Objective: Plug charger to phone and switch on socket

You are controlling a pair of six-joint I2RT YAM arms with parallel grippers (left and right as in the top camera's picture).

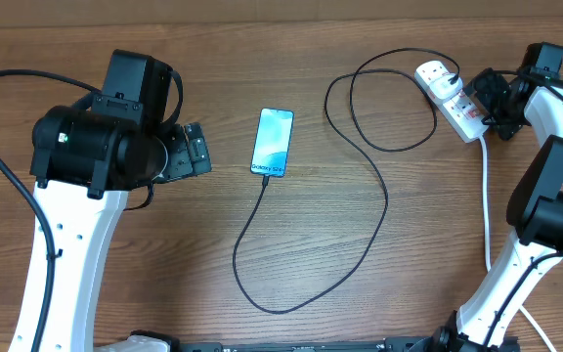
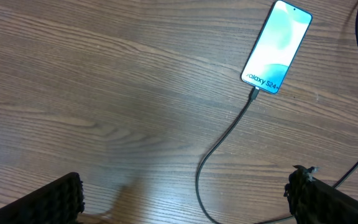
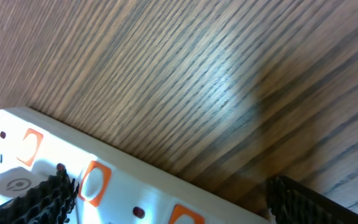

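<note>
The phone (image 1: 273, 143) lies flat at mid-table with its blue-teal screen (image 2: 276, 46) up. The charger (image 1: 374, 235), a thin black cable (image 2: 222, 146), loops over the wood from the socket to the phone. Its connector tip (image 2: 254, 94) meets the phone's lower edge. The white socket (image 1: 451, 98) lies at the far right, with orange-framed switches (image 3: 92, 182). My left gripper (image 1: 198, 149) is open and empty left of the phone, fingers (image 2: 61, 199) wide apart over bare wood. My right gripper (image 1: 487, 98) hangs open over the socket (image 3: 123, 180), one finger (image 3: 42, 202) above its face.
A white plug (image 1: 438, 76) sits in the socket's far end. A thick white cord (image 1: 487, 215) runs from the socket toward the table's front, beside the right arm's base. The black cable's loops cover the wood between phone and socket.
</note>
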